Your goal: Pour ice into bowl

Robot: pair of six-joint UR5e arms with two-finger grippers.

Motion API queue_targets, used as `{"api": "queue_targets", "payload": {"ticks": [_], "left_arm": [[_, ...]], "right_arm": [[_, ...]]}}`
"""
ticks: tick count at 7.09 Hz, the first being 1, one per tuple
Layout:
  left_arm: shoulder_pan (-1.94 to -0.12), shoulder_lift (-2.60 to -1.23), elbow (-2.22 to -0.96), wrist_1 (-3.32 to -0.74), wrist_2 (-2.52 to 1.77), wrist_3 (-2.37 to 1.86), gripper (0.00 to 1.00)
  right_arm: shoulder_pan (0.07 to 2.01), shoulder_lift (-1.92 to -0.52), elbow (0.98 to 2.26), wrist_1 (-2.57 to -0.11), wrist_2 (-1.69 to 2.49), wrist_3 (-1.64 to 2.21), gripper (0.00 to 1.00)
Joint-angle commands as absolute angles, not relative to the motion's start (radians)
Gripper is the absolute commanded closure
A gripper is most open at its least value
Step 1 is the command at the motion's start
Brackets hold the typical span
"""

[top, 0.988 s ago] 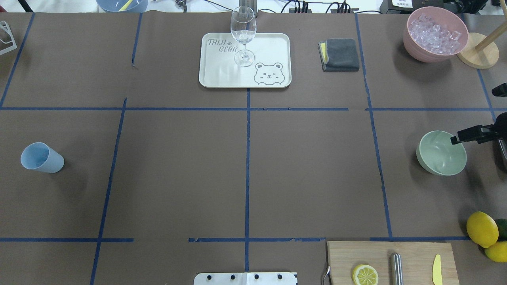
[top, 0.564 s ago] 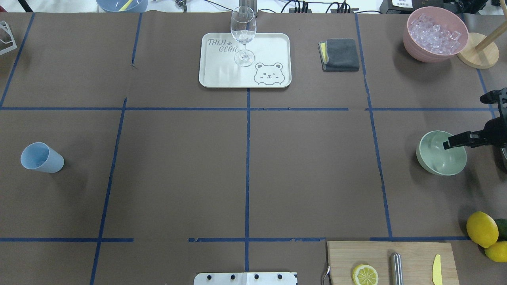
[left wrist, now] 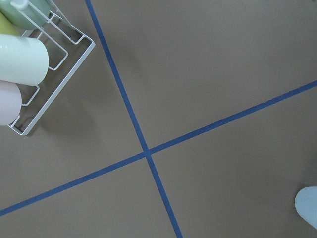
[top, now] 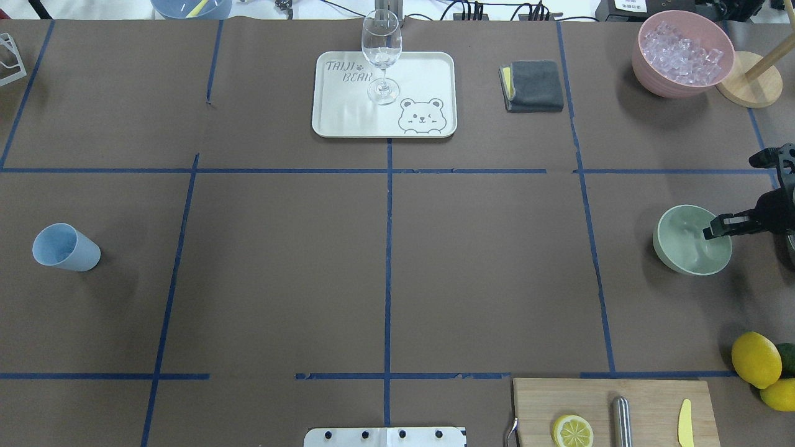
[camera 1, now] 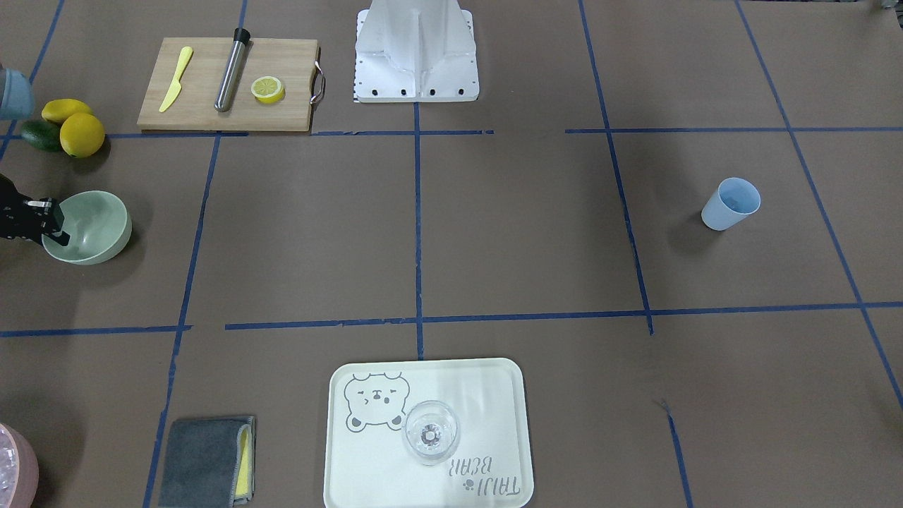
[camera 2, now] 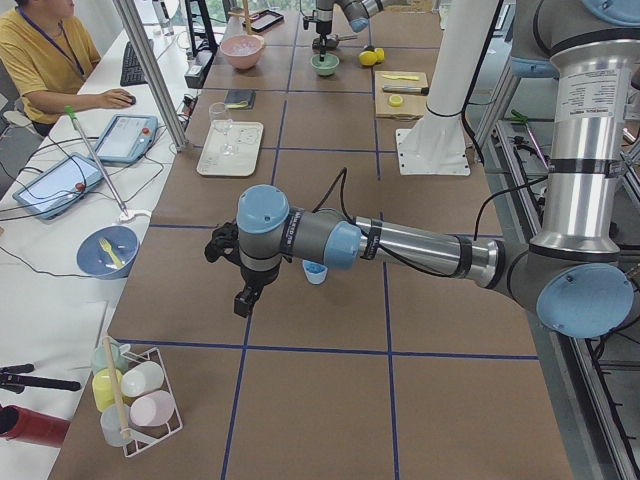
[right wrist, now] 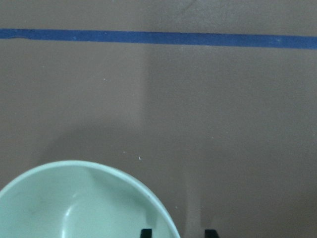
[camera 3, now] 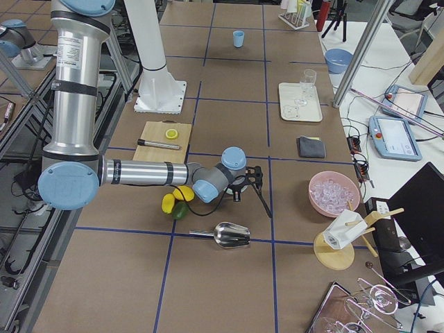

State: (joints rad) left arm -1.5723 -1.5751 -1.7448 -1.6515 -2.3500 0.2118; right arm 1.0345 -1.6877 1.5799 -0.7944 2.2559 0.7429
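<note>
The right gripper hangs at the sage-green bowl, on the side away from the table's middle. Its jaws are apart, one finger inside the rim and the other outside, neither pressing it. I judge it is placed to pinch the wall and carry or tip the empty bowl. The ice cubes lie heaped in the pink bowl, well beyond the sage bowl from the robot. A wooden stand just beside them is what a reach there must mind. Lemons and a cutting board lie on the robot's side of the sage bowl, a metal scoop toward the table's end. Whether the left gripper, far off by the blue cup, is open or closed cannot be told.
</note>
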Motion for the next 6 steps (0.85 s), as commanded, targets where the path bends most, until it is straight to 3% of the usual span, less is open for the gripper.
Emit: {"api": "queue_targets", "payload": {"ticks": [1, 2, 4, 6], "left_arm": [[-1.572, -1.574, -1.738, -1.655, -2.371, 0.210, 0.00], [-1.572, -1.566, -1.746, -1.655, -2.373, 0.210, 0.00], [-1.572, -1.546, -1.744, -1.721, -2.413, 0.210, 0.00], [-1.572, -1.510, -1.732, -1.837, -2.413, 0.207, 0.00]], "right_arm": [[1.032, -1.672, 1.690, -0.828, 2.305, 0.793, 1.00], [1.019, -1.596, 1.738, -0.833, 2.306, 1.030, 1.00], [0.797, -1.478, 1.860, -0.833, 2.175, 1.367, 1.00], [0.553, -1.241, 1.856, -0.973, 1.940, 1.555, 1.00]]}}
